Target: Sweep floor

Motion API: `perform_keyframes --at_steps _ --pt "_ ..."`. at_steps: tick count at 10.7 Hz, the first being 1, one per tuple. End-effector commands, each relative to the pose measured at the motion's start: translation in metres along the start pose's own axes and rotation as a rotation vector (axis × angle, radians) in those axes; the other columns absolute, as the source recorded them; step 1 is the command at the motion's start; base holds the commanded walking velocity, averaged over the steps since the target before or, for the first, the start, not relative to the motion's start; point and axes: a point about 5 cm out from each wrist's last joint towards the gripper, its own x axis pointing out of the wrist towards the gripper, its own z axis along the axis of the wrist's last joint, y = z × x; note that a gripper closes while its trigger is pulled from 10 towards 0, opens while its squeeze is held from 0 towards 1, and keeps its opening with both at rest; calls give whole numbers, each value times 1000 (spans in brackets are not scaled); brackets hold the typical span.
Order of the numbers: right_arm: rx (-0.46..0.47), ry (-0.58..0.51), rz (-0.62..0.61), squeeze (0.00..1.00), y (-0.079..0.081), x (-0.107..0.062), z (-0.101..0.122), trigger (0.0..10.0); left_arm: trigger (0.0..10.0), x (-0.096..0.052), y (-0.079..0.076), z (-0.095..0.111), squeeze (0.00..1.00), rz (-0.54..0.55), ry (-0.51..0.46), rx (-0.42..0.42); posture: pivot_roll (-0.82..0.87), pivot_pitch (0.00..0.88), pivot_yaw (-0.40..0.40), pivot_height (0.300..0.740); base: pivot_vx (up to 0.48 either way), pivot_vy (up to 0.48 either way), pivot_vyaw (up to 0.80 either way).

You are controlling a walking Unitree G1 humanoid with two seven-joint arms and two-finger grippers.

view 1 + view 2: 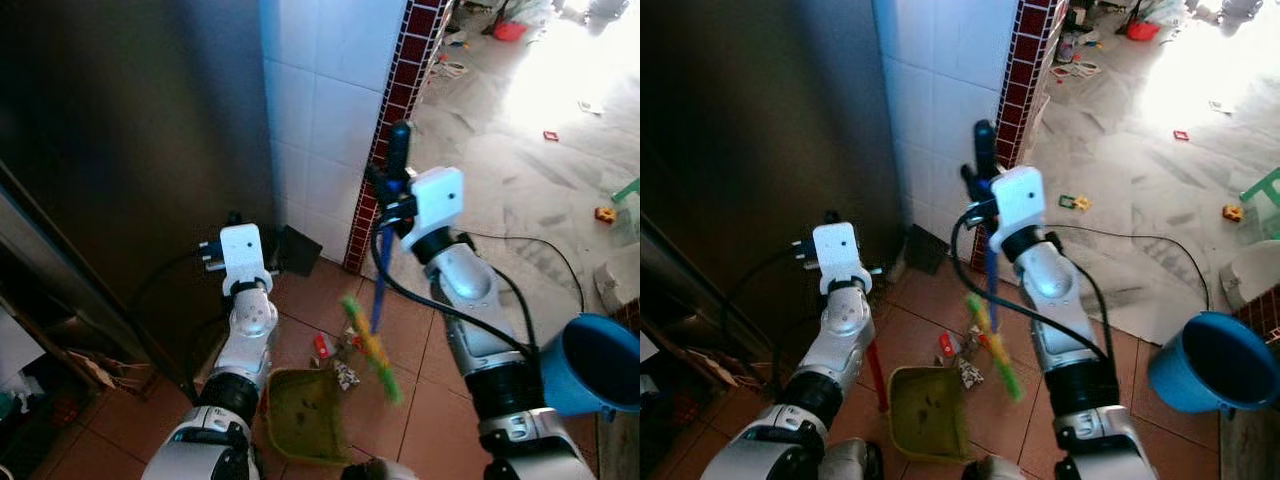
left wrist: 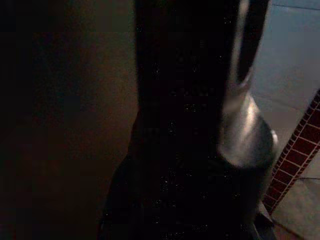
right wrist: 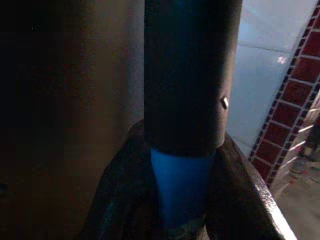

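Right gripper point(image 1: 392, 190) was clamped around the broom point(image 1: 378, 300) handle — black grip sleeve above, blue shaft below, seen close in the right wrist view. The broom hung down from it, its green-yellow bristle head point(image 1: 372, 350) blurred just above the floor beside the litter scraps point(image 1: 335, 358).

Left gripper point(image 1: 810, 250) was raised near the dark metal cabinet face point(image 1: 120, 150). A red handle point(image 1: 877, 375) ran below that arm to the green dustpan point(image 1: 925, 410), which sat on the terracotta tile floor point(image 1: 420, 400) with its mouth next to the scraps. The left fingers were closed on the dustpan's handle, seen dimly in the left wrist view.

Edges: white tiled wall point(image 1: 330, 100) with a red brick-pattern corner strip point(image 1: 390, 110) directly ahead. Open grey floor point(image 1: 540, 190) to the right, scattered with small toys. A blue bucket point(image 1: 595, 365) stood near the right arm.
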Motion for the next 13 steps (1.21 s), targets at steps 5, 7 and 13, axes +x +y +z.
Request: perform_keyframes --at_steps 5,7,13 --pt "162 -19 196 0 24 8 13 10000 10000 6 -5 1 0 -48 17 -20 -36 23 -27 740 0 0 0" --pt "226 -52 195 0 17 18 30 10000 10000 6 -7 -2 0 -61 30 -16 -38 18 -26 740 0 0 0" --pt "-39 -170 62 0 -27 38 66 10000 10000 5 -11 -5 0 -85 49 -21 -43 36 -39 740 0 0 0"
